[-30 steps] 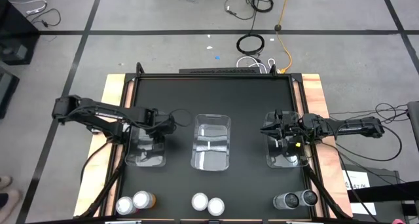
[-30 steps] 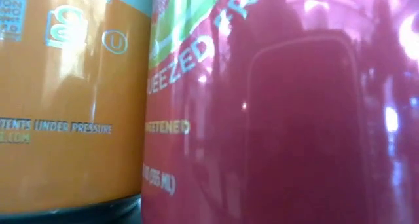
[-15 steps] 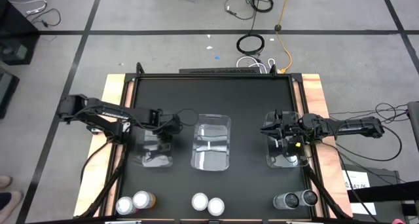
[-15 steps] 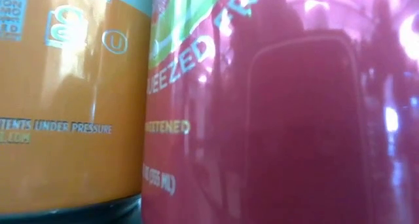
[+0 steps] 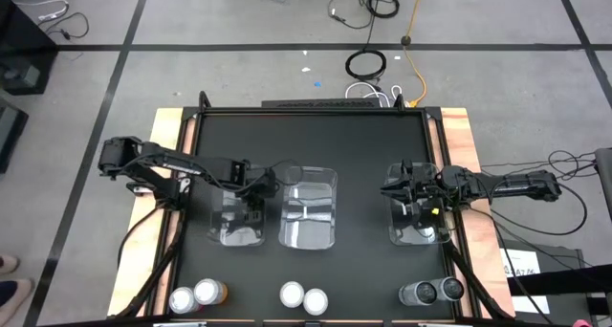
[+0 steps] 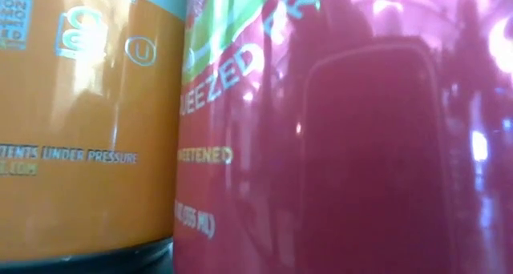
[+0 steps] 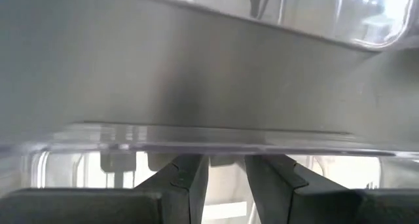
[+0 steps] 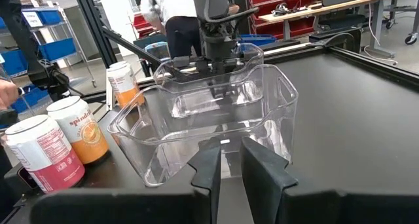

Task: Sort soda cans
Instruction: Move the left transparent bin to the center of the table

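Six soda cans stand upright along the table's near edge: two orange (image 5: 196, 294), two red-sided with white tops (image 5: 302, 296), two dark grey (image 5: 432, 291). In the low view an orange can (image 6: 80, 130) and a red can (image 6: 345, 146) fill the picture. My left gripper (image 5: 252, 185) is shut inside the clear left bin (image 5: 239, 222), which stands close beside the middle bin (image 5: 308, 207). My right gripper (image 5: 402, 191) is shut over the clear right bin (image 5: 421, 227). My left gripper pushes against the left bin's right wall from inside, coming from above and pointing down (image 8: 213, 60). The bin's bottom stays on the table. My right gripper hovers over the right bin, holding nothing. The bin rests upright on the table.
The three clear bins sit in a row across the black table's middle. Wooden side boards (image 5: 167, 136) and a black frame border the table. Bare tabletop lies between bins and cans and toward the far edge. A person (image 8: 180, 24) stands beyond the table.
My left gripper has moved toward the table's right, staying shut, and the left bin has slid with it along the table, closing most of the gap to the middle bin.
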You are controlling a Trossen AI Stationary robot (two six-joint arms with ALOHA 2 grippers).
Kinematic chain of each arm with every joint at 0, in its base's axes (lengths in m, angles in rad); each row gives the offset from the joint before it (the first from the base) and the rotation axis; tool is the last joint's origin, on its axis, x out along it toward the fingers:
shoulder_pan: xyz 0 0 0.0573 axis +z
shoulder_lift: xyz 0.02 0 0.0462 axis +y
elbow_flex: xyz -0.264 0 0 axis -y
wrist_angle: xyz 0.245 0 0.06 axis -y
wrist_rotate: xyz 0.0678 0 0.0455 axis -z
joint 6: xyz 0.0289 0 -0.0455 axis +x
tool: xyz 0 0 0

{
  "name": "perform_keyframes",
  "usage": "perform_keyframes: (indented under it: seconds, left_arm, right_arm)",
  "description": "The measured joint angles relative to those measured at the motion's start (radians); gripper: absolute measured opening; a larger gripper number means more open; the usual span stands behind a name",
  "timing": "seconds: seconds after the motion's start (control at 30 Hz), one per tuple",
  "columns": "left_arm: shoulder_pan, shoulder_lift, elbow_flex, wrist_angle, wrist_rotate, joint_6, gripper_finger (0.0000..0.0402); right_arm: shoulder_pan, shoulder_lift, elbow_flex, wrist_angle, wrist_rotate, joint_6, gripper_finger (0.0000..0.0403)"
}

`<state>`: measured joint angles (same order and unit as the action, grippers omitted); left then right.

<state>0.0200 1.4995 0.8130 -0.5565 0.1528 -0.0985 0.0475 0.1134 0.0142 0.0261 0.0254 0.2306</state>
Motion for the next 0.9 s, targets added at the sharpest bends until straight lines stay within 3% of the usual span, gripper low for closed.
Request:
perform_keyframes:
  seconds: [0.9]
  left_arm:
    - [-0.042,0.168,0.204,0.029,0.002,0.054,0.0109]
  right_arm:
    - [0.0,0.0,0.0,0.0,0.0,0.0,0.005]
